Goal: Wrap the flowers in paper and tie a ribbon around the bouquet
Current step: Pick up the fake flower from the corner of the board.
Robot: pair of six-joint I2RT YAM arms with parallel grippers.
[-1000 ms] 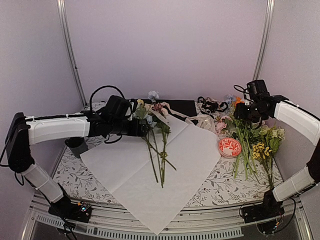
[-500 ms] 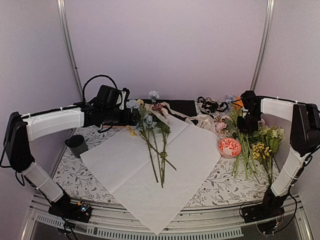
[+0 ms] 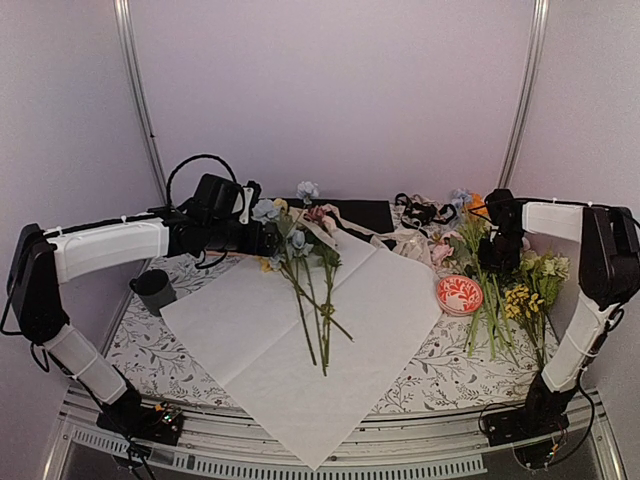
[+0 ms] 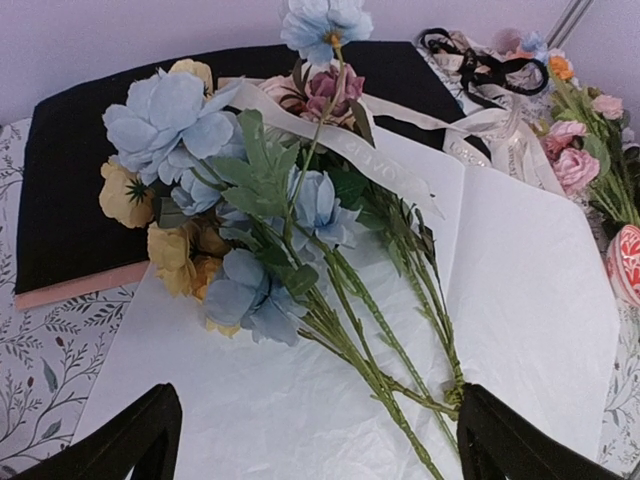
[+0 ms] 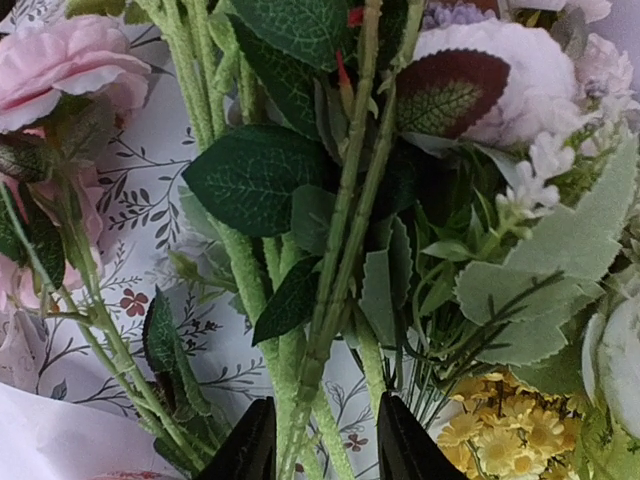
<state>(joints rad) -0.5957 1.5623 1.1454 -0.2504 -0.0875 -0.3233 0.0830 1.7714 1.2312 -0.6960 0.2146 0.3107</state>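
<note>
— Flowers (image 3: 296, 242): position, long axis?
— Lying on paper (image 3: 400, 300), mid-table (image 3: 440, 372); blooms toward 11 o'clock, stem ends toward 5 o'clock.
— Pincers?
— Left pincer (image 4: 320, 450): spread wide. Right pincer (image 5: 325, 430): astride a green stem (image 5: 345, 200); grip cannot be told.

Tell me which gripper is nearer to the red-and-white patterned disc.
Right. The right gripper hangs over the loose flower stems just beside the disc; the left gripper is across the table, by the blooms on the white paper.

Crinkled matt white paper (image 4: 520, 300), slightly sheer cream ribbon (image 4: 352, 152), cloth-petalled flowers (image 4: 165, 112).
</note>
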